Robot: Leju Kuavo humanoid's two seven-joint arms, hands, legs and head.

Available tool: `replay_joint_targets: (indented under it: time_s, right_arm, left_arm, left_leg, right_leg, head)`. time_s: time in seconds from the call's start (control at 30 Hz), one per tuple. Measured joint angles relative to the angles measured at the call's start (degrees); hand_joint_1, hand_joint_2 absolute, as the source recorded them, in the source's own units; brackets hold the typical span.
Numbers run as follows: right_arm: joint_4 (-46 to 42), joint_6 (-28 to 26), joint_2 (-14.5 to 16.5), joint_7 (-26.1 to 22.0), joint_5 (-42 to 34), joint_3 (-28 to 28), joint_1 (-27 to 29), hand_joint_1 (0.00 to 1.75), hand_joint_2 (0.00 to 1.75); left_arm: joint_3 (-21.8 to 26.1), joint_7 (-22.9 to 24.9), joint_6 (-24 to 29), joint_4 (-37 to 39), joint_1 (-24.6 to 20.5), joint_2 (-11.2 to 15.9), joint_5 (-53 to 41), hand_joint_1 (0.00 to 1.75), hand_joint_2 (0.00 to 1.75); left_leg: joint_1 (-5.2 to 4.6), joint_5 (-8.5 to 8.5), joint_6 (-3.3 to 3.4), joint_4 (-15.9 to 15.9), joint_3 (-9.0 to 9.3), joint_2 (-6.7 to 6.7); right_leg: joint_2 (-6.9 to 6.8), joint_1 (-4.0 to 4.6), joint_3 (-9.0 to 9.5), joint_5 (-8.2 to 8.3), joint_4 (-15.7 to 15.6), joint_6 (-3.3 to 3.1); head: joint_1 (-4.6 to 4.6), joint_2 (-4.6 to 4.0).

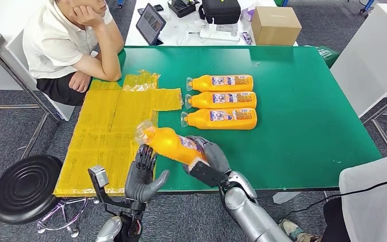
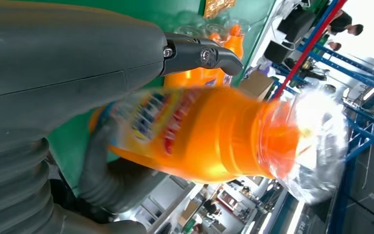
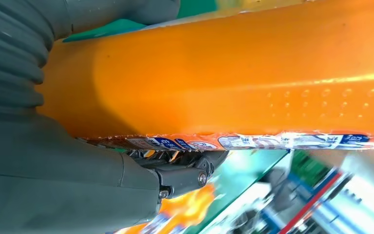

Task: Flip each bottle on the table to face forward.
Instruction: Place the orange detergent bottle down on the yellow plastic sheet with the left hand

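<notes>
A: What is seen in the head view?

B: An orange bottle (image 1: 170,144) is held above the near edge of the green counter (image 1: 302,101), tilted, its clear cap toward the yellow sheets (image 1: 112,132). It is gripped at its lower body by the right hand (image 1: 209,157). The left hand (image 1: 142,174) is raised just beside the bottle's neck, with its fingers (image 1: 145,156) upright and spread; whether the bottle is touched by them cannot be told. Three more bottles (image 1: 220,101) are laid in a row further back, side by side, caps toward the sheets. Open green surface is left to the right of the row and in front of it. A person (image 1: 73,43) is seated at the far left corner, with an elbow on the counter. A black stool (image 1: 24,187) is placed beside the near left corner.

A: And the left wrist view?

B: The held bottle (image 2: 209,136) is shown blurred, close in front of the left hand (image 2: 68,87). One dark fingertip (image 2: 209,54) is stretched above it, apart from it.

A: The right wrist view?

B: The orange body (image 3: 233,73) is pressed against the right hand (image 3: 53,185). The label edge is seen beside the dark fingers (image 3: 180,175).
</notes>
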Motion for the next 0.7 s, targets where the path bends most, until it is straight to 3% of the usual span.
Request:
replay_joint_targets:
  time_s: [0.43,0.47,0.57,0.6,0.7]
  right_arm:
    - [4.15,-0.95,2.50,-0.80,0.10,7.93,-1.91,1.74,1.75]
    - [4.43,-0.85,2.50,-0.83,0.08,8.31,-2.15,1.75,1.75]
    - [5.11,-0.35,2.49,-1.24,-0.16,9.23,-2.65,1.73,1.75]
    - [5.27,-0.17,2.49,-1.50,-0.41,9.43,-2.70,1.72,1.75]
    - [5.61,0.23,2.49,-2.47,-1.48,9.88,-2.75,1.68,1.75]
  left_arm:
    - [0.20,1.46,3.96,2.75,-3.44,-0.41,1.98,0.00,1.75]
    - [0.26,1.43,3.98,2.86,-3.57,-0.41,2.00,0.15,1.75]
    - [0.37,1.09,3.73,3.10,-3.76,-0.41,2.00,1.46,1.75]
    - [0.37,0.85,3.45,3.14,-3.77,-0.41,2.00,1.75,1.75]
    - [0.37,0.11,1.32,3.16,-3.75,-0.38,2.60,1.75,1.75]
  left_leg:
    - [0.00,0.01,0.00,0.00,-0.02,-0.02]
    - [0.00,0.01,0.00,0.00,-0.02,-0.02]
    - [0.00,0.01,0.00,0.00,-0.02,-0.02]
    - [0.00,0.01,0.00,0.00,-0.02,-0.02]
    - [0.00,0.01,0.00,0.00,-0.02,-0.02]
  right_leg:
    - [-0.03,0.00,-0.02,0.00,0.00,0.00]
    - [-0.03,0.00,-0.02,0.00,0.00,0.00]
    - [-0.03,0.00,-0.02,0.00,0.00,0.00]
    - [-0.03,0.00,-0.02,0.00,0.00,0.00]
    - [-0.03,0.00,-0.03,0.00,0.00,0.00]
  head:
    - [0.00,0.00]
    - [0.00,0.00]
    - [-0.01,0.00]
    - [-0.01,0.00]
    - [-0.01,0.00]
